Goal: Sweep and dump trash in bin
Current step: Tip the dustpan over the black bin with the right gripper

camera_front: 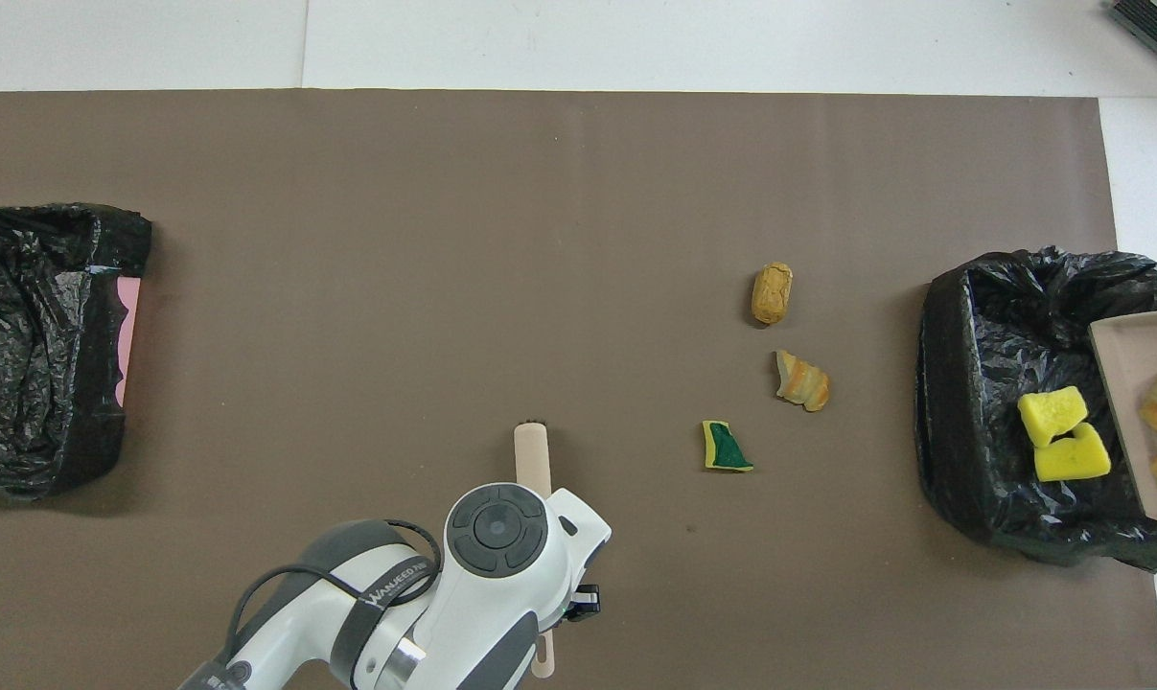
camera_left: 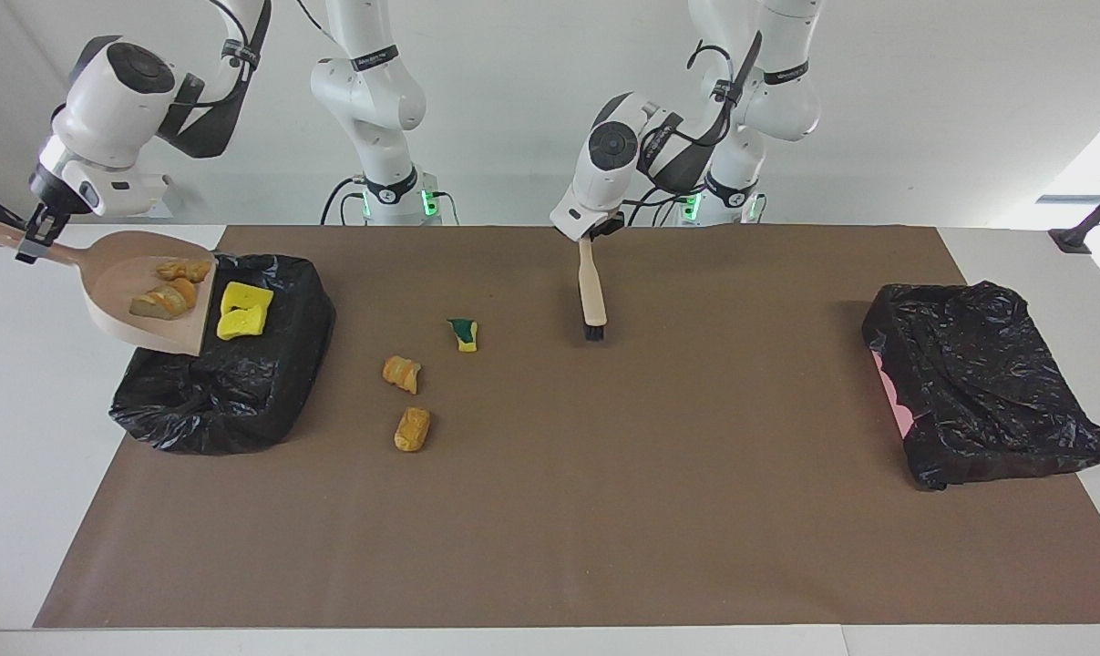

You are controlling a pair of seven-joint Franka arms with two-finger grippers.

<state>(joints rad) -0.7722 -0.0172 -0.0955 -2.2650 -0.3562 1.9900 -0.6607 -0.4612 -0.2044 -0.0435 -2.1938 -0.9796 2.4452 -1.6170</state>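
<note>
A: Where is the trash?

B: Two yellow sponges [camera_left: 244, 310] lie in the bin [camera_left: 231, 392] at the right arm's end of the table, just off the lip of the dustpan [camera_left: 144, 305]. Two bread lumps [camera_left: 169, 292] sit in the tilted pan. Three scraps lie on the mat [camera_left: 604, 510]: a green-backed sponge [camera_left: 464, 333], from it a striped lump [camera_left: 402, 374] at about 8 o'clock in the facing view, and a brown lump [camera_left: 412, 428] at 6 o'clock from that one.

A: And the right gripper [camera_left: 32, 239]?

B: It is pinched on the pan's handle, holding the pan up over the bin's edge, lip sloping down toward the bin.

A: The left gripper [camera_left: 590, 232]?

B: It is pressed onto the handle of the brush [camera_left: 591, 292], which hangs bristles-down over the mat, at about 3 o'clock from the green-backed sponge in the facing view.

A: Anything else?

B: A second bag-lined bin [camera_left: 982, 383] sits at the left arm's end.
</note>
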